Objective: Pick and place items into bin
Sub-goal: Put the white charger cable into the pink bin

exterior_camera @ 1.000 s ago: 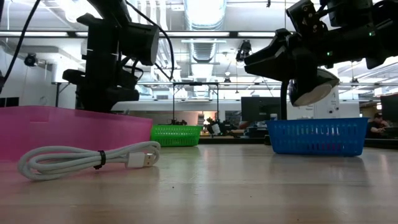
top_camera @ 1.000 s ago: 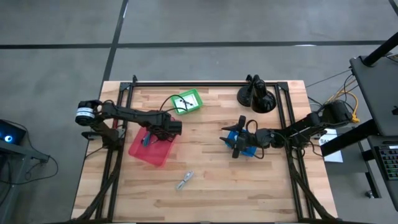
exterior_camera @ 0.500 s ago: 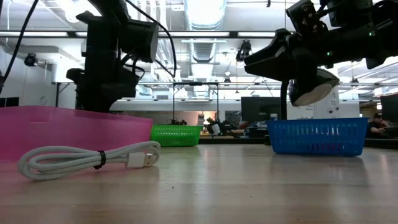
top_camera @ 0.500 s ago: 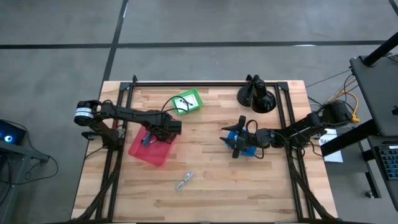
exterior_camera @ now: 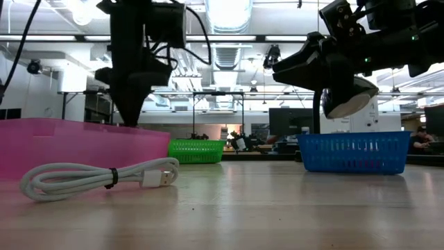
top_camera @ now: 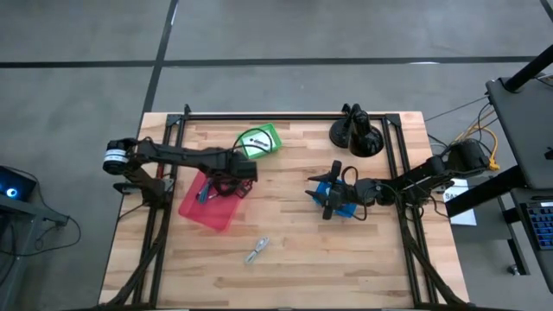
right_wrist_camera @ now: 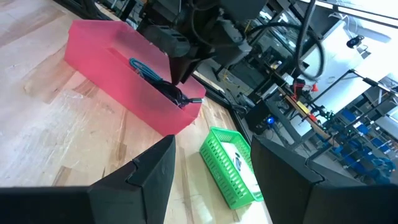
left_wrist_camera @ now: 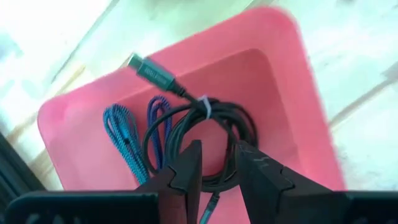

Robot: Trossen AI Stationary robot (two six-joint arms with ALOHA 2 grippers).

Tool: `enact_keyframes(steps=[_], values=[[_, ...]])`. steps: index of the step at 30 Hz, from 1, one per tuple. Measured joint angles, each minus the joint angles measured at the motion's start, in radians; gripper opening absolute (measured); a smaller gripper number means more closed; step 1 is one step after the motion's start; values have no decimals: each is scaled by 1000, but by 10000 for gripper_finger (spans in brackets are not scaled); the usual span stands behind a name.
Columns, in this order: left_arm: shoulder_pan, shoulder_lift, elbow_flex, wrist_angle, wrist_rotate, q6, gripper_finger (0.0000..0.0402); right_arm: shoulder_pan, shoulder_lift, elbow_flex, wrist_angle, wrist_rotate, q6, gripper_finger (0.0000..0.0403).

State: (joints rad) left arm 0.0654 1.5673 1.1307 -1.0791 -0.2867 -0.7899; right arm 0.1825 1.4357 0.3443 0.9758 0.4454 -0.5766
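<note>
My left gripper points down over the right part of the pink bin and is shut on the black coiled cable. The coil has a white tie and a teal plug. A blue braided cable lies on the bin's floor. A white coiled cable lies on the table near the front. My right gripper hangs open over the blue basket. A green basket and a black stand are also in view. My left gripper pinches the near side of the black cable's coil between its two fingers, coming from above and pointing down. Several strands pass through the narrow gap. The rest of the coil hangs below the fingers inside the pink bin; whether it rests on the floor does not show.
A green basket with a white piece in it stands on the far side of the pink bin. A black stand sits near the far edge. Bare wood lies across the near half of the table around the white cable.
My left gripper has risen over the pink bin and shifted a little toward the table's right and far edge, its fingers now pointing down at a slight tilt. My right arm has kept still.
</note>
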Motion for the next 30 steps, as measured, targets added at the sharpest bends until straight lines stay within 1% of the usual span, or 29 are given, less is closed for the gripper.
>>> enact_keyframes(steps=[4,9,12,16,19,22,24,27,30], values=[[-2,0,29,27,0,64,80,0,0,0,0,0,0,196],[-15,0,32,226,9,205,80,0,0,0,0,0,0,196],[-27,0,32,356,52,297,80,0,0,0,0,0,0,196],[-49,0,33,493,128,371,87,0,0,0,0,0,0,196],[-76,0,35,581,177,408,114,0,0,0,-1,0,0,196],[-110,0,34,679,209,442,153,0,0,0,-1,0,-2,196],[-133,0,34,713,216,449,180,0,0,0,-1,0,-2,196],[-162,0,40,716,233,399,208,0,0,0,-1,0,-3,196],[-188,0,43,717,249,308,216,0,0,0,-3,0,-3,196]])
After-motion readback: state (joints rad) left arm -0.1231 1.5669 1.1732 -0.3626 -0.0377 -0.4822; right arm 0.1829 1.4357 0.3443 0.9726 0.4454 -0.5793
